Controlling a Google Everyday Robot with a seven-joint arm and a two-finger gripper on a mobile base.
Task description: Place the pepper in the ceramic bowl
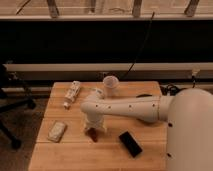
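The robot's gripper pointed straight down at the wooden table, its tip right over the pepper. The dark red pepper lay on the tabletop, showing just below the gripper on the side nearer the camera. The gripper was still partly spread and closing, not yet pinching the pepper. The white arm reached in from the picture's right, bent at an elbow above the gripper and dropped to the table.

The bowl sat well to the picture's right of the gripper, mostly hidden behind the arm, with only part of its dark rim showing. The pepper was on the table and apart from the bowl.

A black phone lay flat to the picture's right of the gripper and slightly nearer the camera, close by but not touching it. A pale cup stood beyond the gripper, toward the table's far edge. A light packet lay to the picture's left of the gripper, and a pale wrapped item lay farther back on that side. Any print on either could not be read. A black cable ran up past the dark wall behind the table.
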